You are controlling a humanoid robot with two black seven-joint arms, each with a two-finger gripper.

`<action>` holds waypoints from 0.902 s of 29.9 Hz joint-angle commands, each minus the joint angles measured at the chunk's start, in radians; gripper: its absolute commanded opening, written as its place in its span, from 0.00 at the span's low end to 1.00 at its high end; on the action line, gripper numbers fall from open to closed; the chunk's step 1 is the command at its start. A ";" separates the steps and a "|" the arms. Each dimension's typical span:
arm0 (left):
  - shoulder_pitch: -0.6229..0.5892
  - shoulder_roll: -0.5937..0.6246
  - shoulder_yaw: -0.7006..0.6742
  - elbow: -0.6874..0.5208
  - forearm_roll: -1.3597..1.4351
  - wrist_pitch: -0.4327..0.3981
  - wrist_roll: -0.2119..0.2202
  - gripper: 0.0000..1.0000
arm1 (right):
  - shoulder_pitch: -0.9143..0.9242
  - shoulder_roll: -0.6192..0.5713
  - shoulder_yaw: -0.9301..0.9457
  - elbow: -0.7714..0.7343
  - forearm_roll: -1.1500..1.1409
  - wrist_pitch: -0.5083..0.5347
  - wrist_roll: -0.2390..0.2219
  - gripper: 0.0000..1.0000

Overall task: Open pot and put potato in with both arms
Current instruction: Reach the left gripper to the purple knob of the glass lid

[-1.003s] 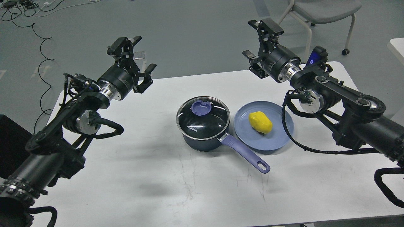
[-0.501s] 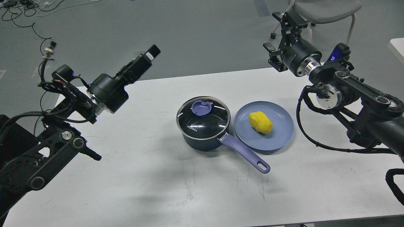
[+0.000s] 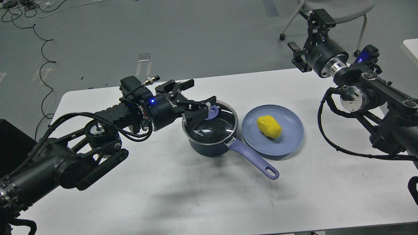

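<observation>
The dark navy pot (image 3: 209,143) stands mid-table with its glass lid (image 3: 215,125) on and its lavender handle (image 3: 253,158) pointing to the front right. My left gripper (image 3: 200,98) is open and hovers over the lid's left rim, right by the purple knob (image 3: 214,112), which it partly hides. The yellow potato (image 3: 269,126) lies on a light-blue plate (image 3: 290,140) to the right of the pot. My right gripper (image 3: 308,31) is open and empty, raised high beyond the table's far right edge, well away from the potato.
The white table (image 3: 196,195) carries the pot and the plate. A grey chair (image 3: 336,6) stands on the floor behind my right gripper. Cables (image 3: 39,42) lie on the floor at the far left. A white surface edge (image 3: 411,49) shows at the far right.
My left arm has swung down and to the right, from high over the table's left corner to the pot lid. My right gripper has moved up and to the right.
</observation>
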 commanded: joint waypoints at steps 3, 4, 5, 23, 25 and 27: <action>-0.030 -0.012 0.029 0.044 0.056 0.000 0.012 0.98 | -0.015 -0.011 -0.001 0.000 0.000 -0.001 -0.010 1.00; -0.031 -0.012 0.029 0.045 0.056 0.000 0.012 0.98 | -0.015 -0.011 -0.001 0.000 0.000 -0.001 -0.010 1.00; -0.031 -0.020 0.030 0.047 0.058 0.000 0.012 0.98 | -0.017 -0.011 -0.001 -0.002 0.000 -0.001 -0.010 1.00; -0.016 -0.098 0.055 0.119 0.058 -0.013 0.057 0.98 | -0.032 -0.012 -0.007 -0.002 -0.002 -0.001 -0.013 1.00; -0.014 -0.098 0.057 0.119 0.059 -0.013 0.057 0.98 | -0.035 -0.021 -0.010 -0.003 -0.002 -0.001 -0.013 1.00; -0.014 -0.098 0.072 0.118 0.059 -0.013 0.057 0.98 | -0.037 -0.024 -0.013 -0.003 -0.002 0.001 -0.013 1.00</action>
